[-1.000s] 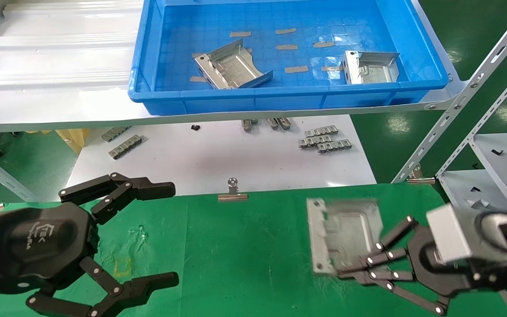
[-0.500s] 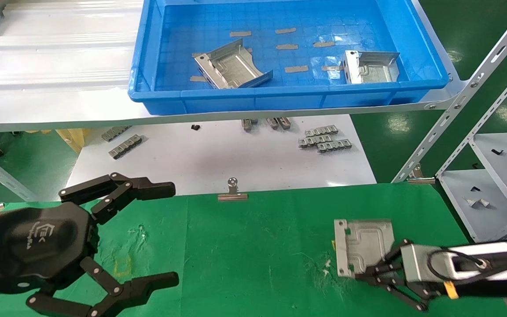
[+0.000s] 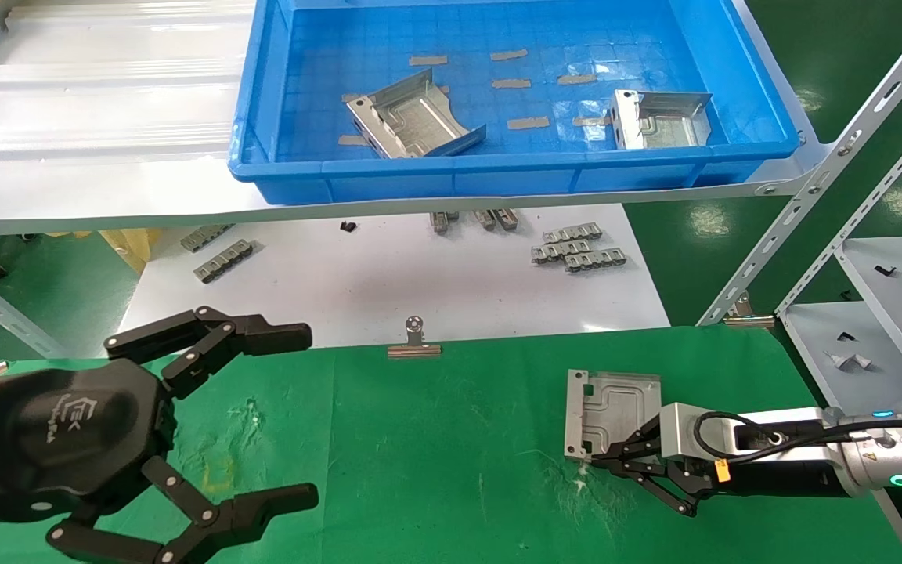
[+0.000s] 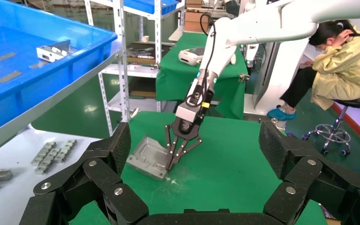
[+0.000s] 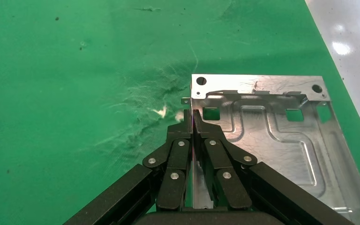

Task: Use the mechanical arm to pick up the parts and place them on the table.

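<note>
One silver part [image 3: 607,407] sits low over the green table [image 3: 435,454], right of centre; I cannot tell whether it touches the cloth. My right gripper [image 3: 604,458] is shut on the part's upright side flange. In the right wrist view the fingertips [image 5: 193,117] pinch the thin flange, and the part's embossed plate [image 5: 281,136] spreads out beside them. The left wrist view shows the same part [image 4: 150,157] held by the right gripper [image 4: 171,164]. Two more parts [image 3: 412,117] [image 3: 658,117] lie in the blue bin [image 3: 498,176]. My left gripper [image 3: 298,417] hangs open at the near left.
The blue bin rests on a silvery ribbed shelf [image 3: 106,102] above a white board [image 3: 388,282] with small grey toothed strips [image 3: 576,247]. A binder clip [image 3: 414,345] holds the cloth's far edge. Slotted metal rack uprights [image 3: 835,164] stand to the right.
My right arm has come down and levelled out, lowering the held part to the cloth and shifting it slightly. The left arm has not moved.
</note>
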`<action>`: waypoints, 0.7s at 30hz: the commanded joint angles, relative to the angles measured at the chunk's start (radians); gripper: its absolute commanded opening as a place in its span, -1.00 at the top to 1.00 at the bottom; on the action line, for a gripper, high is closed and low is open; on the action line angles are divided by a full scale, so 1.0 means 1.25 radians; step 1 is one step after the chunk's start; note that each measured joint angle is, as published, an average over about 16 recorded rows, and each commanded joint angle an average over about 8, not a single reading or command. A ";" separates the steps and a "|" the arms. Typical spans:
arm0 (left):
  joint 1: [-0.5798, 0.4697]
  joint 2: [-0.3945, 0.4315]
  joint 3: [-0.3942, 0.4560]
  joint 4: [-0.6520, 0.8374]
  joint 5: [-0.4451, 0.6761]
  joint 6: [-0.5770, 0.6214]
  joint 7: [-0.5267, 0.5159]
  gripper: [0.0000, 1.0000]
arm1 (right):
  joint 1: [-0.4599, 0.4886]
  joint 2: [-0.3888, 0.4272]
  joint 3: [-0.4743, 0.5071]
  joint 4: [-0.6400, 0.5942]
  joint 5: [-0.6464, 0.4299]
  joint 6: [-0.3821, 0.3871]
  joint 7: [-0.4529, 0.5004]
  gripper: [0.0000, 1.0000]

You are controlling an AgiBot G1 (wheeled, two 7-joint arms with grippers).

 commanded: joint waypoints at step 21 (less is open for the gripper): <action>0.000 0.000 0.000 0.000 0.000 0.000 0.000 -1.00 | 0.102 -0.004 0.023 -0.117 0.054 -0.184 0.015 -1.00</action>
